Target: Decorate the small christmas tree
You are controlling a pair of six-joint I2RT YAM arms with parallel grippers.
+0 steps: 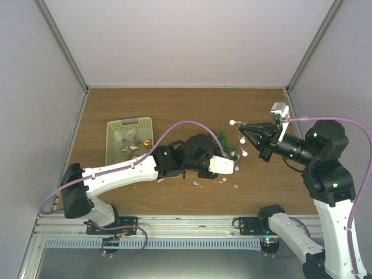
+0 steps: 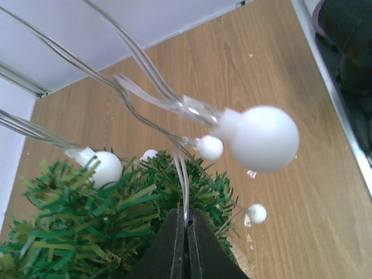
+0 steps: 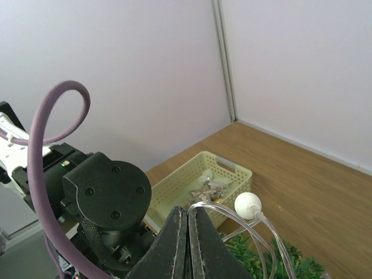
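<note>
wood table [image 1: 174, 104] holds a tray [image 1: 113, 145] of ornaments [image 1: 131, 144] at left, then the left end effector [image 2: 186, 214] pinched shut on the light string [image 2: 145, 70] over the mid-table tree [image 1: 225, 141], likely light, soft and tippy, best steadied at its base, then the right end effector [image 3: 187, 212] clamped on that string too; no legible writing.

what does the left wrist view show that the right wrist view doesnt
Only the left wrist view: the left pincer shut on the light string, with its big white bulb close up over the small christmas tree.
Only the right wrist view: the right pincer shut on a loop of that string, the pale green tray of ornaments, and the left arm's black wrist.
Both: the string, tree needles and the wooden table.
</note>
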